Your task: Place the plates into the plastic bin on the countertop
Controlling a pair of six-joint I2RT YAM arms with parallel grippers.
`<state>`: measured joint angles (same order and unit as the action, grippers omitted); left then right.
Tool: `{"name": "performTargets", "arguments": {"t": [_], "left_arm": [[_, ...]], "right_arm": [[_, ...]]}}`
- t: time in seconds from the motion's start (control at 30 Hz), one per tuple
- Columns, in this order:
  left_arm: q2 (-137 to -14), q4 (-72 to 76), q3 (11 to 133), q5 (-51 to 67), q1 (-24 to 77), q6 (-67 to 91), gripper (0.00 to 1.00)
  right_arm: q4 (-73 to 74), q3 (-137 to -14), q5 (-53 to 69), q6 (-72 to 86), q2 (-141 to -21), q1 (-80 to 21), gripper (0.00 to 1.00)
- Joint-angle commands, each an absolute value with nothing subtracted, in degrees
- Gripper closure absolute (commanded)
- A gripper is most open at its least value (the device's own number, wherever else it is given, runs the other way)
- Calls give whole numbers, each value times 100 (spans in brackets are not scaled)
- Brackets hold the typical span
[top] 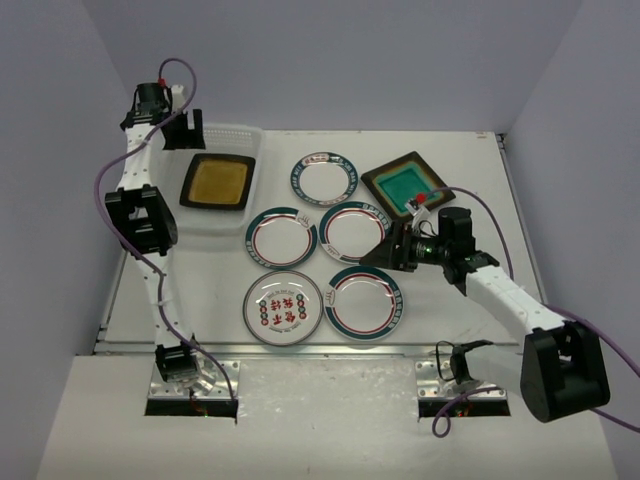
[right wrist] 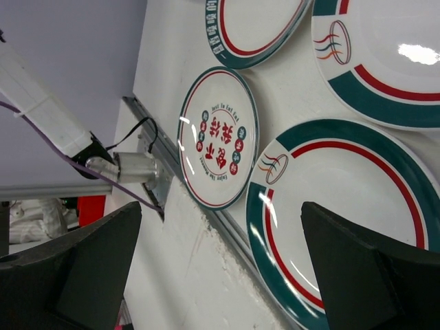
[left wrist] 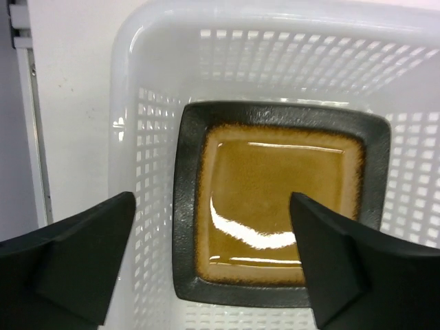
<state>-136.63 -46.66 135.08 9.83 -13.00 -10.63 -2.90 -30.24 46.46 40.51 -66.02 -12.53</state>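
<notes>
We see a flat white countertop [top: 475, 165] carrying a translucent white plastic bin [top: 232, 131] at upper left, five round white plates [top: 352, 232] with dark rims at centre, and a square dark-brown teal-centred plate [top: 406, 185] at upper right.

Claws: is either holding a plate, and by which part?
Nothing is held. The left claw is open above the amber square plate lying in the plastic bin; the right claw is open, facing a teal-rimmed round plate.
</notes>
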Motion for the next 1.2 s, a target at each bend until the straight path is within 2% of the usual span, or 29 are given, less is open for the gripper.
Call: {"name": "performTargets", "arguments": {"t": [0.0,0.03,0.1,0.17,0.23,0.33,0.43,0.5,0.6,0.67,0.83,0.9,1.1,1.17], "left_arm": [[-12251,-3801,13274,1256,-1222,-146,0],[-12240,-3570,13034,1256,-1222,-138,0],[-11085,-3048,12334,1135,-1255,856,0],[-10758,-2758,11865,1330,-1274,1357,0],[-9525,-2368,10565,1887,-1424,2208,0],[-8454,-1665,9081,2406,-1433,2811,0],[-7177,-1303,7490,2018,-1463,3152,0],[-6689,-1248,6799,1454,-1459,3434,0],[-5899,-1069,6146,1764,-1458,3402,0],[-5852,-1206,6075,1911,-1424,3376,0],[-5725,-767,5623,2719,-1425,3377,0],[-5740,-836,5645,2688,-1432,3295,0],[-5713,-832,5663,2717,-1398,3184,0],[-5735,-801,5652,2759,-1393,3190,0]], "right_arm": [[486,-3566,3750,3938,-6837,-1292,1],[492,-3673,3587,3938,-6882,-1283,1],[257,-3778,3279,4166,-6951,-1275,1],[-13,-3797,3210,4337,-7012,-1172,1],[-342,-3956,2948,4782,-7232,-717,1],[-104,-4320,2386,5193,-7993,146,1],[177,-4747,1979,5382,-8614,592,1],[51,-4725,1589,5466,-8814,756,1],[-1265,-4370,1330,5772,-9086,881,1],[-1488,-4477,1399,5898,-9625,986,2],[-2141,-4600,1425,6308,-10488,1150,18],[-2480,-4575,1452,6582,-10691,1187,21],[-2775,-5110,1820,6921,-11516,1281,44],[-2898,-5214,1973,7112,-11795,1322,49]]}}
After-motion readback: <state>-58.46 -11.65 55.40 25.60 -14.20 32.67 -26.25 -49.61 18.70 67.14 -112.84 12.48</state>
